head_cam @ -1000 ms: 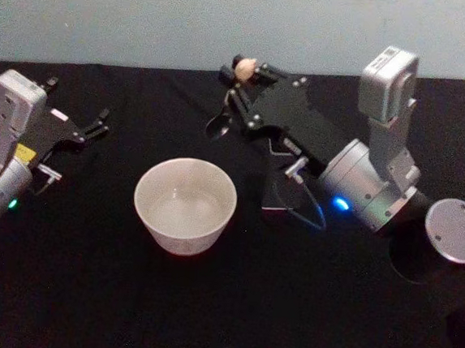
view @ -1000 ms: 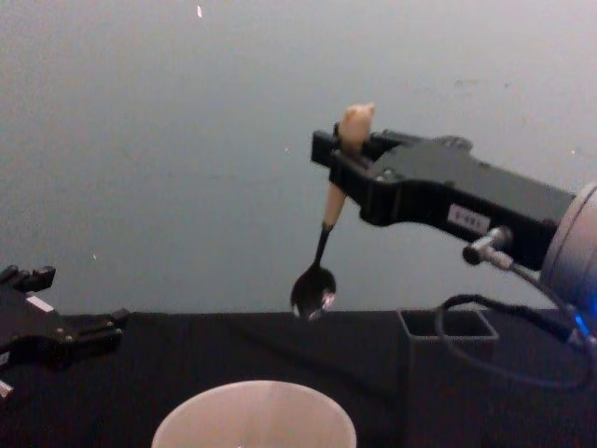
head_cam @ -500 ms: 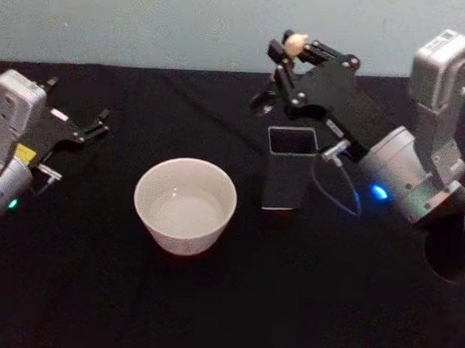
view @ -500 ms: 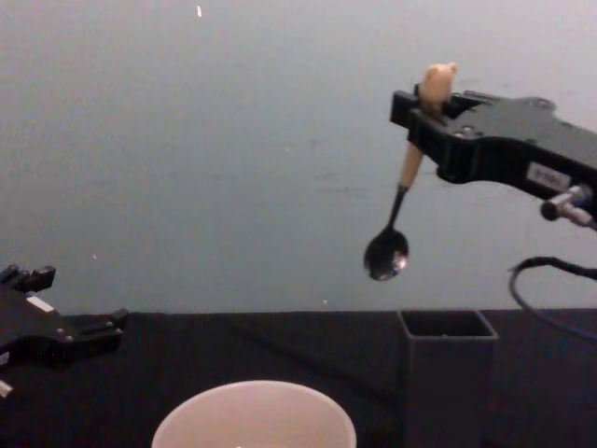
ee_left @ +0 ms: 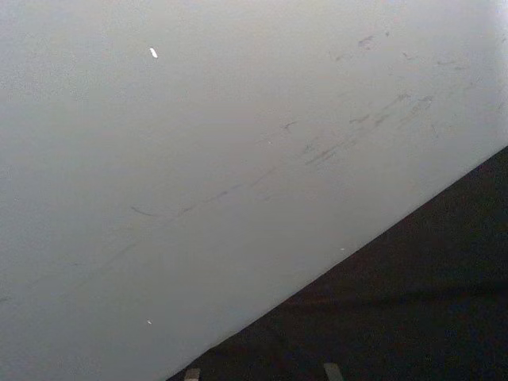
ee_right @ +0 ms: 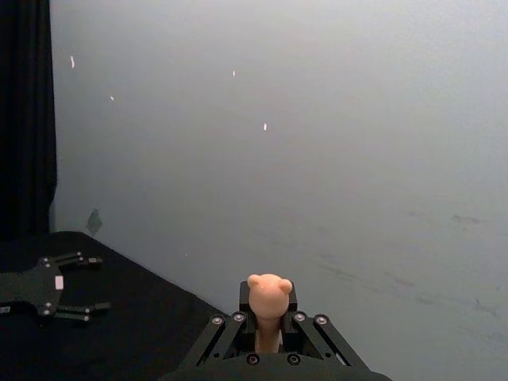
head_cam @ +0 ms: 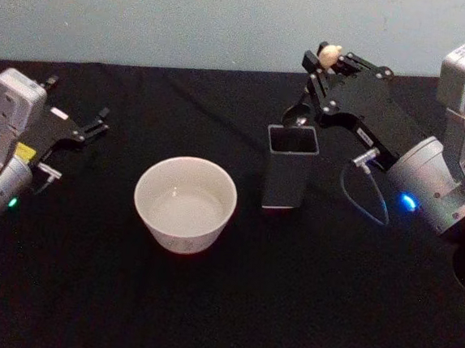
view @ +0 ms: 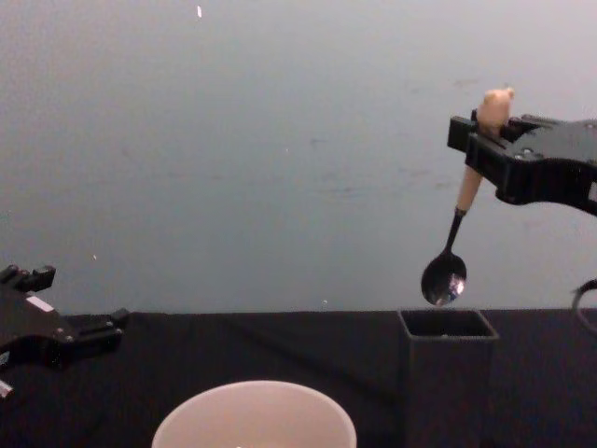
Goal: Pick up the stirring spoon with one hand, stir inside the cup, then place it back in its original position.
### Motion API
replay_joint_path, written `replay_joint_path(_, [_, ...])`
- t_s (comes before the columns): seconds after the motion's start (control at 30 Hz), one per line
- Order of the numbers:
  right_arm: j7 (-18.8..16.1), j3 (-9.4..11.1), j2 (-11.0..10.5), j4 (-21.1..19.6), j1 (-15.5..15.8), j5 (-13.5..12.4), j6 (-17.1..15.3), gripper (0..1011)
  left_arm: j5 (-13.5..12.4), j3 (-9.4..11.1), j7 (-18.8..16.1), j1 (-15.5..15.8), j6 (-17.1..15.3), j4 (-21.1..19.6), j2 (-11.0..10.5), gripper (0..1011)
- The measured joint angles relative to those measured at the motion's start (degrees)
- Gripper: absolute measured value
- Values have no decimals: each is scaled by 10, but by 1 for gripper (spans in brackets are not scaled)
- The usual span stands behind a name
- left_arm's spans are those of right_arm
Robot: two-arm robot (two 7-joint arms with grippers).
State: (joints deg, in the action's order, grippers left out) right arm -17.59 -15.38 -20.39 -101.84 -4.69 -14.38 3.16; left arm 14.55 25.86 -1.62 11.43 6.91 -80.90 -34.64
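Right gripper [view: 485, 140], clamped on stirring spoon [view: 454, 233], hangs above holder [view: 446, 373], at 3 o'clock of cup [head_cam: 185, 204]; only reinsertion apparently remains. Left gripper [head_cam: 98, 126] idle, jaws apart.

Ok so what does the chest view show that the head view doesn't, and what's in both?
The chest view alone gives the side-on height: the spoon hangs bowl-down from the right gripper, its bowl just above the mouth of the dark holder, not yet inside. The head view alone gives the layout from above: the cup's pale, bare-looking inside, the holder to its right, and the right arm's body. Both show cup, holder, spoon pinched at the handle, and the left gripper held open above the black table.
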Motion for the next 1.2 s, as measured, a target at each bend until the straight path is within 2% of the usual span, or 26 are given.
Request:
replay_joint_path(0.6, [-5,1,2,5,7,-2,-17,173,0,0,0,0,0,0,0,1001])
replay_joint_path(1.2, [1,-17,18,58,-3,7,-51,173,0,0,0,0,0,0,0,1001])
